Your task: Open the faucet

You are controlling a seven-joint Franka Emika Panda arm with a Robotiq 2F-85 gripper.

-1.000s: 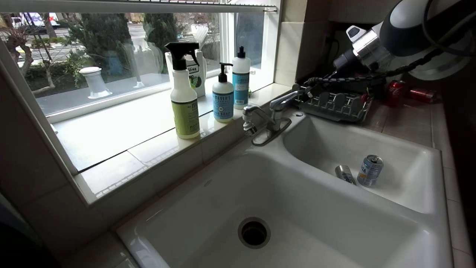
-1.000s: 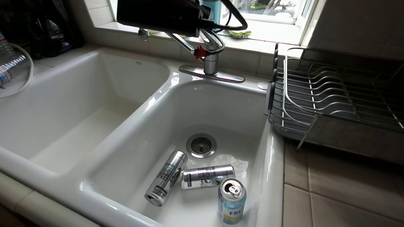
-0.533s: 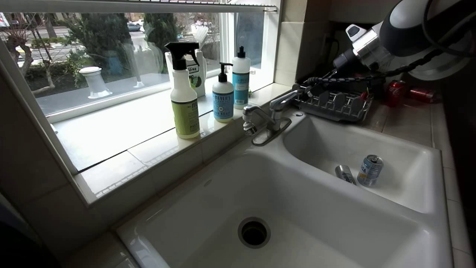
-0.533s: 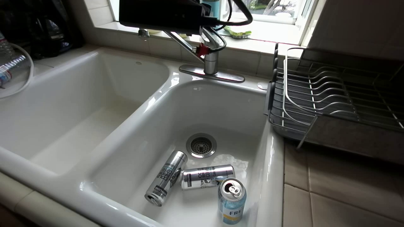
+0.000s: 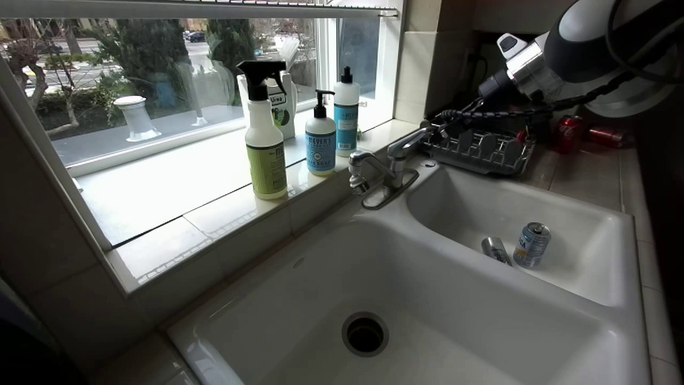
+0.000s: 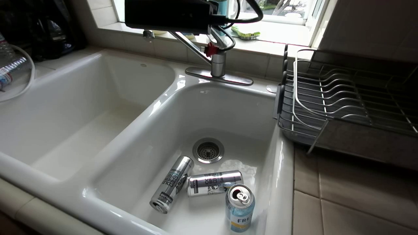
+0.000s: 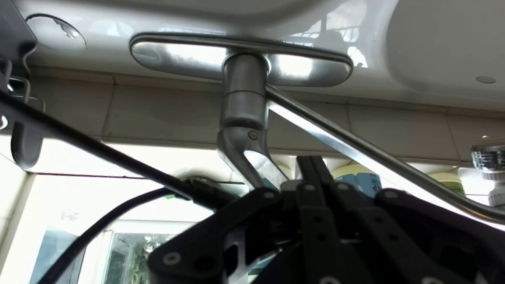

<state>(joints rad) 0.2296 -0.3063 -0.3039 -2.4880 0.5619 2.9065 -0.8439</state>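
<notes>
The chrome faucet (image 5: 395, 170) stands on its base plate behind the divider of the double sink, with its spout toward the large basin. It also shows in an exterior view (image 6: 218, 65), where my dark wrist hardware hides part of its lever. In the wrist view, which is upside down, the faucet body (image 7: 244, 90) is in the middle. Its lever handle (image 7: 252, 157) runs toward my gripper, and its far end is hidden behind it. My gripper (image 7: 313, 159) is shut, its fingertips together with nothing visible between them, beside the lever. Contact with the lever cannot be told.
A spray bottle (image 5: 266, 155) and soap bottles (image 5: 320, 144) stand on the window sill. A wire dish rack (image 6: 339, 94) is beside the sink. Cans (image 6: 240, 209) are in the smaller basin. A black cable (image 7: 98, 146) crosses the wrist view; a red-tied cable hangs near the faucet (image 6: 211, 49).
In an exterior view my dark wrist hardware and the red-tied cable have shifted slightly up and to the right. The faucet looks unchanged.
</notes>
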